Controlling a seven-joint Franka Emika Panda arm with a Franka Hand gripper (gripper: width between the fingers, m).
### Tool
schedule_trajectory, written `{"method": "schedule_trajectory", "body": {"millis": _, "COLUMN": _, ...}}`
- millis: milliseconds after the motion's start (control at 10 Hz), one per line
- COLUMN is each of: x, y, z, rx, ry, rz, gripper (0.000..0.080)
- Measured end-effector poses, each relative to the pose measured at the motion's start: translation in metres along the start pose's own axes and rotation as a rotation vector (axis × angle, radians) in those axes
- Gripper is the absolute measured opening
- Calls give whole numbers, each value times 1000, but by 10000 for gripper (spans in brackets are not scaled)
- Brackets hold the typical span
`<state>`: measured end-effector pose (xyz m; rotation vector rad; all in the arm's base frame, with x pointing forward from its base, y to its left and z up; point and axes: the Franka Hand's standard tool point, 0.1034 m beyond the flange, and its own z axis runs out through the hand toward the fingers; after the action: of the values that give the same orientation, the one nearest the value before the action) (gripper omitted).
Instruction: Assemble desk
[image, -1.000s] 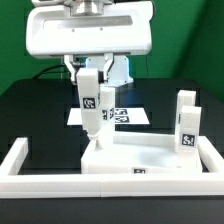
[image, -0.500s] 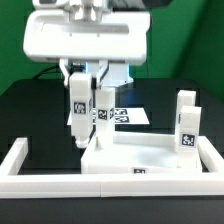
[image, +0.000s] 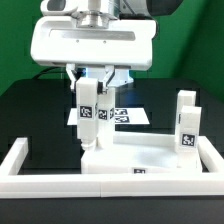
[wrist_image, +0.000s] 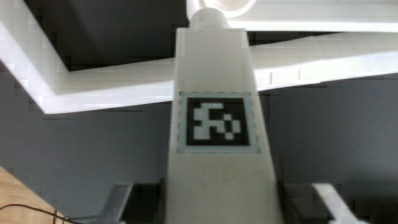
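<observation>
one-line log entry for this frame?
phase: leg insertion | gripper: shut on leg, upright | leg foot: at desk top corner, exterior view's left | another leg: upright, exterior view's right

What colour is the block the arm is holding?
White, with a black-and-white square tag; the leg shows best in the wrist view.

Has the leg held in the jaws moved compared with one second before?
Yes. The held leg swung sideways and returned, ending slightly nearer the desk top's corner.

White leg (image: 89, 118) — black-and-white square tag — above white desk top (image: 150, 158).
</observation>
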<state>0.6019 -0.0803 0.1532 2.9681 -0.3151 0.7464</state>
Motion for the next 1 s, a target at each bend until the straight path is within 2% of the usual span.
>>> {"method": "schedule_trajectory", "body": {"millis": 100, "x": 1, "y": 0, "z": -2, "rx": 2, "ry": 3, "rz": 1, "gripper": 290}}
{"method": "schedule_trajectory", "body": {"millis": 400, "x": -7, "y": 1, "z": 7, "rx": -9, "ry": -9, "rz": -6, "gripper": 290}}
{"method": "schedule_trajectory", "body": {"millis": 1000, "x": -17, "y": -7, "z": 17, "rx": -9, "ry": -29, "rz": -18, "gripper": 290}}
